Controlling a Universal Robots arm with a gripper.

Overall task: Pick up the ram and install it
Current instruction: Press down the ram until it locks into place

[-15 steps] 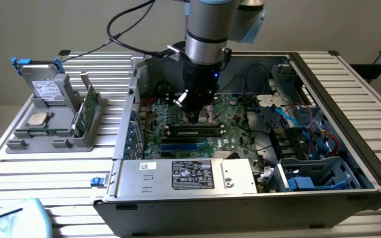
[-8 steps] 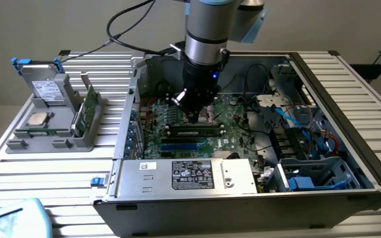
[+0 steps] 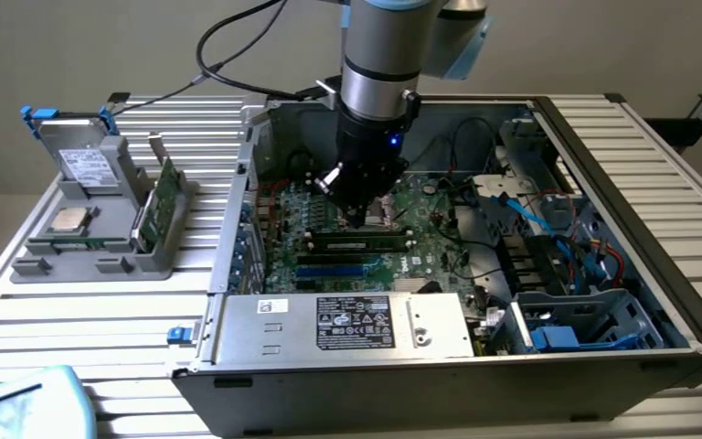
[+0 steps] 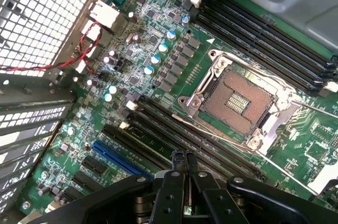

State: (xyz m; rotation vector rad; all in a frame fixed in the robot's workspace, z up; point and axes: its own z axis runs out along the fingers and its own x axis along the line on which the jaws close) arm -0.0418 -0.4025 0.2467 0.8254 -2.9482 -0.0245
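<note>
In the exterior view the ram [image 3: 357,243], a long dark stick with a small white label, lies along a memory slot on the motherboard [image 3: 326,274] inside the open computer case [image 3: 643,274]. My gripper [image 3: 358,218] points down just behind the ram, close above it; whether it touches I cannot tell. In the wrist view the gripper [image 4: 183,155] is shut, its two black fingertips [image 4: 176,156] pressed together with nothing between them, hanging over the rows of black memory slots [image 4: 174,129] beside the empty CPU socket [image 4: 237,100].
A grey holder [image 3: 95,261] on the exterior view's left carries a silver CPU chip [image 3: 70,219], a green card with a metal bracket [image 3: 156,206] and a drive [image 3: 83,160]. The power supply [image 3: 339,325] borders the board in front. Cables [image 3: 547,219] crowd the case's right side.
</note>
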